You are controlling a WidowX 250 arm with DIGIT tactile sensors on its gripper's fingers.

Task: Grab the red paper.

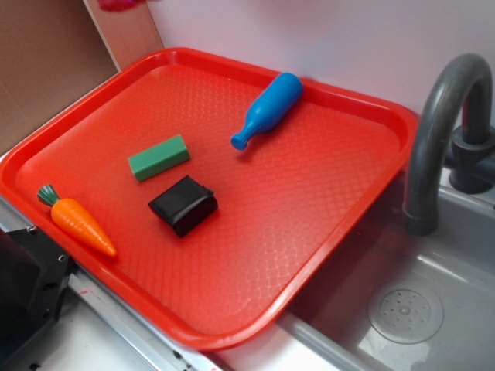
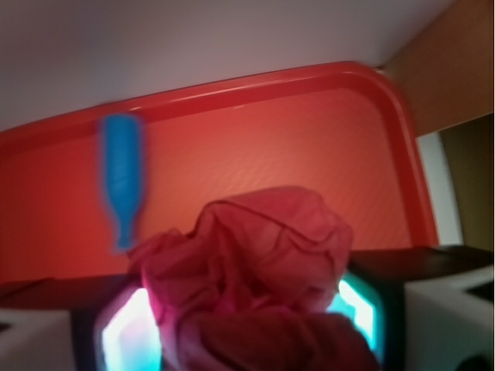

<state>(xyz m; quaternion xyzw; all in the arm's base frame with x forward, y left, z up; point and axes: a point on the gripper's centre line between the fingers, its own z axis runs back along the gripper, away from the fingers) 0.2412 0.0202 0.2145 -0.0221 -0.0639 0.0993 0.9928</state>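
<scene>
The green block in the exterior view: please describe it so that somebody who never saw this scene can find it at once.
Look at the large red tray beside the grey sink. In its left half, the green block lies between the orange carrot and the blue bottle, close to the black box. It is the only green block, a plain straight-edged bar.

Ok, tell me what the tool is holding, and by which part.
The tool is shut on the red paper, a crumpled ball pinched at its lower sides between the two fingers. Most of the ball bulges out above them.
</scene>
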